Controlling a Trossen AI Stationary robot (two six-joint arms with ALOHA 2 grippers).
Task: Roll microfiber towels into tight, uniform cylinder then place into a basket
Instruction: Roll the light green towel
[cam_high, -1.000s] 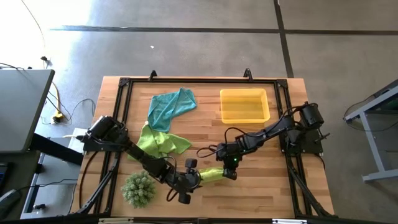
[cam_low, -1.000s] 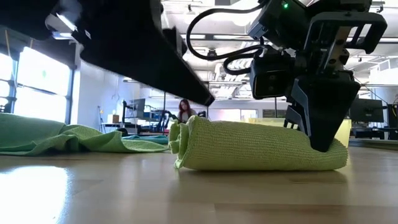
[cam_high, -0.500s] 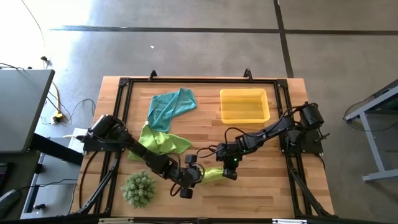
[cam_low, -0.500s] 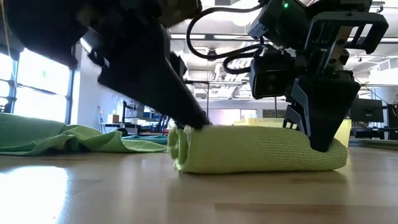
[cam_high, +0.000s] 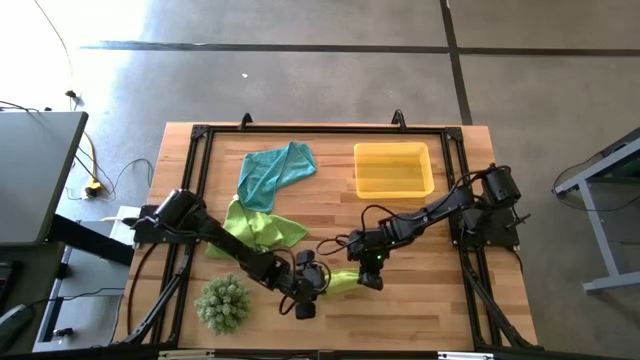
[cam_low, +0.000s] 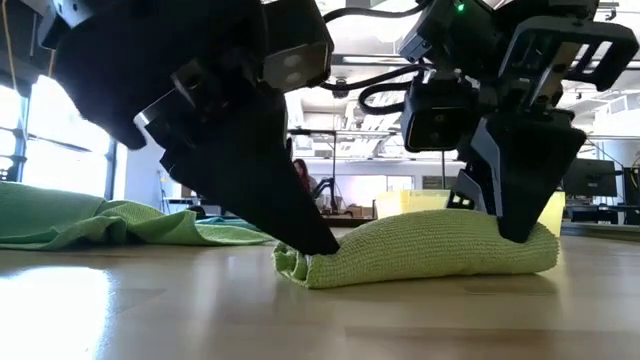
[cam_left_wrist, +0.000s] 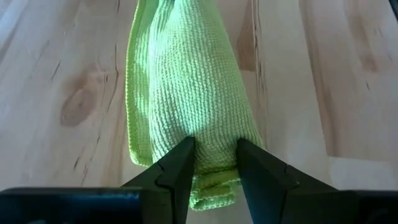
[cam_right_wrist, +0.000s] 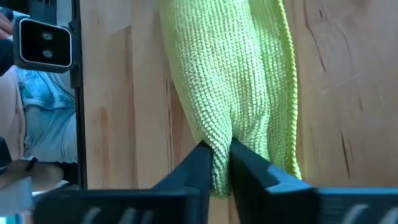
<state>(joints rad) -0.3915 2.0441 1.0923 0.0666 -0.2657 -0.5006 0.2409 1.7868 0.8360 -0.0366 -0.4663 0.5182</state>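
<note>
A lime-green towel lies rolled up on the table near its front edge. My left gripper stands open at the roll's left end, its two fingers set down astride it. My right gripper is shut on the roll's right end. A second lime-green towel and a teal towel lie loose and crumpled on the table's left half. The yellow basket stands at the far right with nothing in it. My left gripper comes slanting down from the table's left onto the roll's left end. One finger stands on each side of a ridge of cloth, and in the low view this end is squashed flat on the table. My right gripper pinches a fold of cloth at the roll's right end between its two fingers, slanting down from the table's right. The roll lies on the table, and its right end bulges beside the fingers.
A spiky green ball-shaped plant stands at the front left, close to my left arm. A black frame runs around the tabletop. Bare wood lies between the roll and the basket.
My left gripper has come down and toward the roll's left end while rolling its wrist, and now rests on it. That end, round and open a second ago, is pressed flat against the table. The roll's right end has stayed where it was.
</note>
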